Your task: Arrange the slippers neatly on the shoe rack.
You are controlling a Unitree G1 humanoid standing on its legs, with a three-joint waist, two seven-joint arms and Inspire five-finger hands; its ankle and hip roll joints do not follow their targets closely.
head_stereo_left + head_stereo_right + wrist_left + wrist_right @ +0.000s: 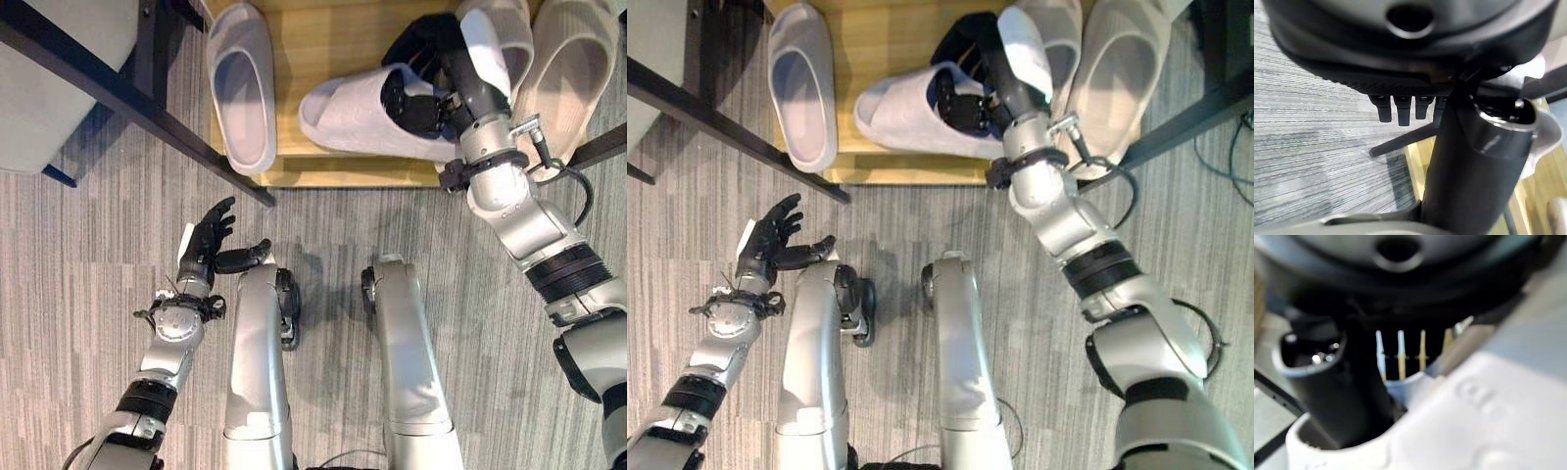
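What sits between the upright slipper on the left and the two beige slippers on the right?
A white slipper lying crosswise on the wooden shelf, gripped by the right hand, seen in both eye views.

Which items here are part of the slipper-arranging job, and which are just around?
Job:
- sideways white slipper, gripped by right hand
- upright white slipper
- beige slippers
- wooden rack shelf
- left hand, idle

Around:
- grey carpet
- black frame bar

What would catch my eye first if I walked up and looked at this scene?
Probably the right hand gripping a pale slipper that lies crosswise on the wooden shoe rack, between a lavender slipper on the left and a beige pair on the right. The left hand hangs open over the grey carpet.
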